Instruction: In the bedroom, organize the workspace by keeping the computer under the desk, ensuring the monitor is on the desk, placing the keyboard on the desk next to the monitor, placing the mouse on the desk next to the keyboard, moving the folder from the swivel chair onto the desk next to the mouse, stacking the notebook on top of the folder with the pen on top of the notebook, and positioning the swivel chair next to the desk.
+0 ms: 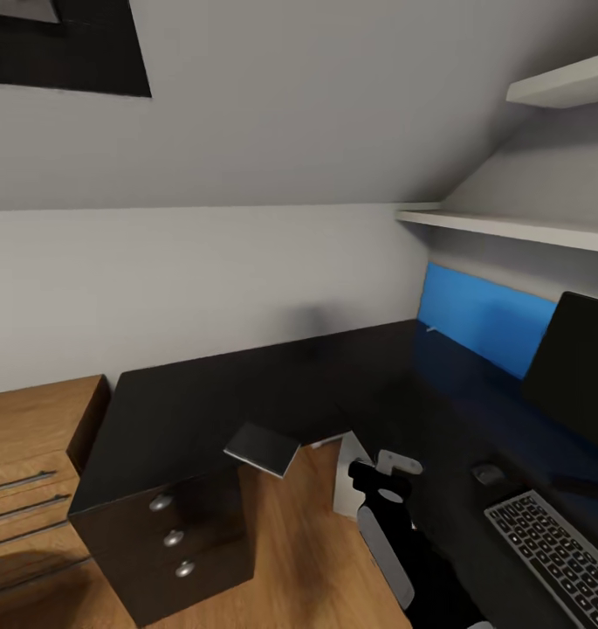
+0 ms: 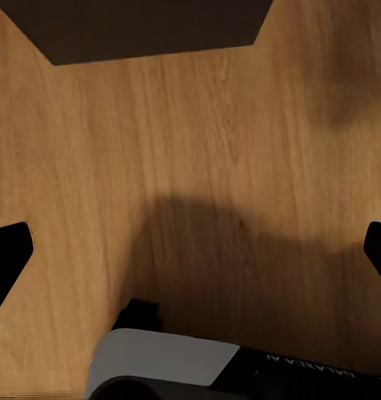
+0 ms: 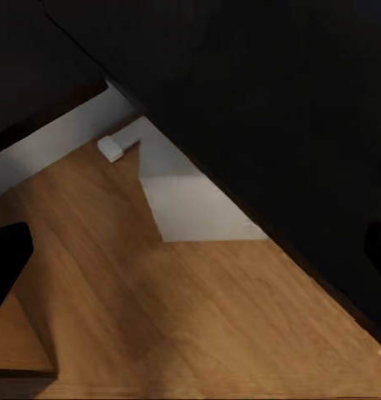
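The desk (image 1: pixel 246 384) is seen from the head camera. On it, the notebook (image 1: pixel 262 449) lies over the inner front edge, just right of the drawer unit (image 1: pixel 172 542), whose three drawers are closed. The keyboard (image 1: pixel 552 546), mouse (image 1: pixel 487 473) and monitor (image 1: pixel 578 367) are set on the desk's right wing. The computer (image 1: pixel 351 476) stands under the desk. Both grippers' fingertips (image 2: pixel 8 254) (image 3: pixel 8 258) are spread wide, the left's over the wooden floor (image 2: pixel 198 150), the right's astride the desk edge, nothing held.
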Tool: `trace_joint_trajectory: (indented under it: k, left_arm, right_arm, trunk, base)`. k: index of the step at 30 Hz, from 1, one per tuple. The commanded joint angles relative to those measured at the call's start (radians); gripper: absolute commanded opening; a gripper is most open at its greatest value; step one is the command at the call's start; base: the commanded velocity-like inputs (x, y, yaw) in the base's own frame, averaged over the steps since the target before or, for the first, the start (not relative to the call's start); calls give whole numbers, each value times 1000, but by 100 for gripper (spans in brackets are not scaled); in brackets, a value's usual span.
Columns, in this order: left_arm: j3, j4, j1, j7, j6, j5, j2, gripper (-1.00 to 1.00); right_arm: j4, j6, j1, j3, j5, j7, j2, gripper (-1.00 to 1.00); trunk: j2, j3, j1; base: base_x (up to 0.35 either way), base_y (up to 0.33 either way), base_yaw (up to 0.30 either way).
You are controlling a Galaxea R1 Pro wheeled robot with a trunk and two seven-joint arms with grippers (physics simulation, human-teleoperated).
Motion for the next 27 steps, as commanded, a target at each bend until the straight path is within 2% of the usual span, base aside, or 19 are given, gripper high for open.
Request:
trace_joint_trajectory:
  k: [1, 10, 17, 19, 21, 22, 24, 27]
  left_arm:
    - [-5, -2, -1, 8, 2, 5, 2, 100]
    - [-4, -1, -1, 8, 2, 5, 3, 100]
    - [-2, -1, -1, 8, 2, 7, 4, 100]
    - [-2, 11, -1, 8, 1, 6, 2, 100]
    - [-2, 23, -1, 7, -5, 2, -2, 100]
    - [-3, 24, -1, 7, -12, 2, -1, 100]
    - [-3, 28, -1, 7, -70, 1, 1, 100]
    - [-3, 31, -1, 6, -152, 3, 2, 100]
  right_arm:
    - [7, -3, -1, 6, -5, -7, 2, 100]
    - [45, -56, -1, 23, 26, -7, 18, 100]
    - [106, -141, -1, 24, 46, -7, 34, 100]
    - [118, -181, -1, 24, 44, -7, 36, 100]
    - [166, -280, -1, 25, 44, -7, 40, 100]
    - [175, -299, -1, 26, 44, -7, 40, 100]
    - [196, -351, -1, 32, 43, -7, 48, 100]
    - [204, -375, -1, 35, 43, -6, 52, 100]
  trunk:
    - [-1, -1, 0]
    - [-1, -1, 0]
    - [-1, -1, 0]
    - [-1, -1, 0]
    - [-1, -1, 0]
    - [-1, -1, 0]
    - [-1, -1, 0]
    - [-1, -1, 0]
  base:
    - [-5, -8, 279]
    - [-1, -2, 279]
    - [0, 0, 279]
    - [0, 0, 279]
    - [0, 0, 279]
    - [0, 0, 279]
    - [0, 0, 279]
    - [0, 0, 279]
